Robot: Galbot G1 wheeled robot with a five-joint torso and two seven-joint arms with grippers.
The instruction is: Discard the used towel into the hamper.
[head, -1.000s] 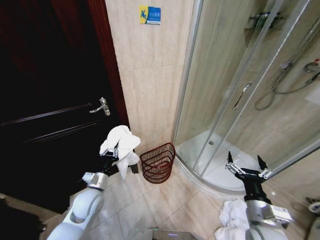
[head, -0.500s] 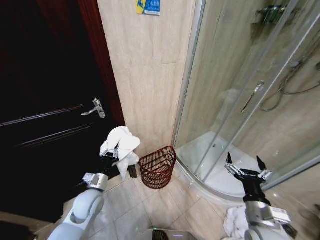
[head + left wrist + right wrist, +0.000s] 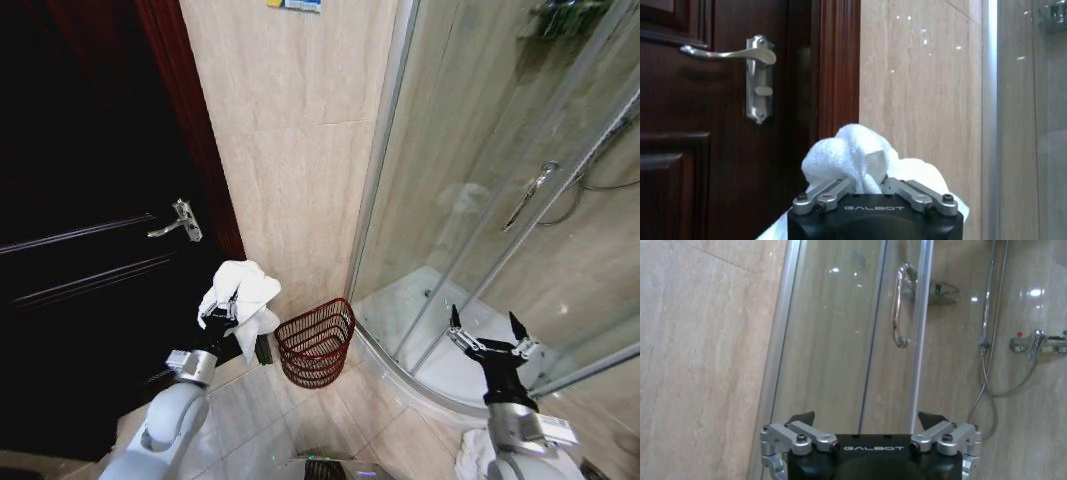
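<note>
We have the white towel point(image 3: 240, 290) pinched tight in our left claw point(image 3: 222, 307), held up in the air by the dark door point(image 3: 90, 260). The red-brown hamper point(image 3: 316, 340) sits on the floor by the wall, just beside the towel and lower down. Our right claw point(image 3: 484, 340) waits wide open near the shower glass point(image 3: 480, 200). The towel is picked up, but we think dropping it in is not yet done.

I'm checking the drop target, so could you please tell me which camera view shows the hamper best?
The head view: the hamper stands whole on the floor against the beige wall, beside the towel held in the left pincer. The left wrist view gives the towel, door and wall instead; the right wrist view faces the shower glass.
</note>
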